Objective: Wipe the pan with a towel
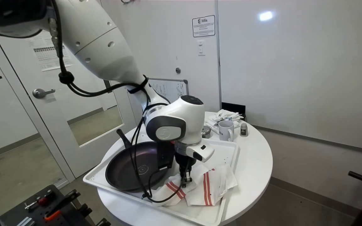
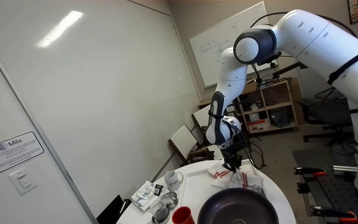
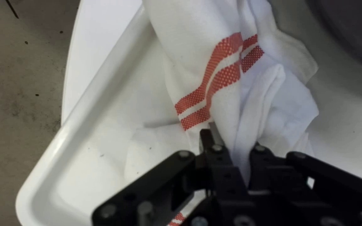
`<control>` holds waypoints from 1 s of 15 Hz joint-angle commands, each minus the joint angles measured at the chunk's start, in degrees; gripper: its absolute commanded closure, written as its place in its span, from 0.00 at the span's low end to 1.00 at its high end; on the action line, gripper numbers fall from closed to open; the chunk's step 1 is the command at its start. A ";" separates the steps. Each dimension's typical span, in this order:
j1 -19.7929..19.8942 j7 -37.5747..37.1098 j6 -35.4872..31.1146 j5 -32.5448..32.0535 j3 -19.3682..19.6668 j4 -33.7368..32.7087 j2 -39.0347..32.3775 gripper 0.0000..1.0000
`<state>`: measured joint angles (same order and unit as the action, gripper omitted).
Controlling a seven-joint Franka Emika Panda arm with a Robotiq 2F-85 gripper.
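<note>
A white towel with red stripes [image 1: 207,188] lies crumpled on the white tray [image 1: 226,153], beside the dark frying pan [image 1: 127,171]. The towel also shows in an exterior view [image 2: 250,181] and in the wrist view [image 3: 196,56]. My gripper [image 1: 185,182] points down at the towel. In the wrist view, my gripper [image 3: 236,146] is shut on a bunched fold of the towel. The pan shows in an exterior view [image 2: 238,207], and its edge shows at the upper right of the wrist view [image 3: 353,31]. The pan looks empty. My arm and cables partly cover it.
On the round white table [image 1: 259,163], past the tray, stand a white mug [image 1: 226,130], a small shaker [image 1: 244,129], a metal container [image 2: 170,199], a red cup [image 2: 182,215] and folded cloths [image 2: 144,194]. The pan's handle [image 1: 123,138] sticks out past the tray. Walls stand close behind.
</note>
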<state>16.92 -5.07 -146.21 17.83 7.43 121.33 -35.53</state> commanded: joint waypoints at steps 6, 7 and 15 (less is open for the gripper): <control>-3.26 -0.51 -5.40 -2.47 1.22 9.12 10.91 0.97; -4.21 -1.18 -6.06 -3.21 1.66 10.29 12.77 0.97; -15.12 -16.84 -7.71 -19.90 6.48 15.69 25.92 0.97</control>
<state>5.68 -15.26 -153.02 4.52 12.05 133.55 -15.08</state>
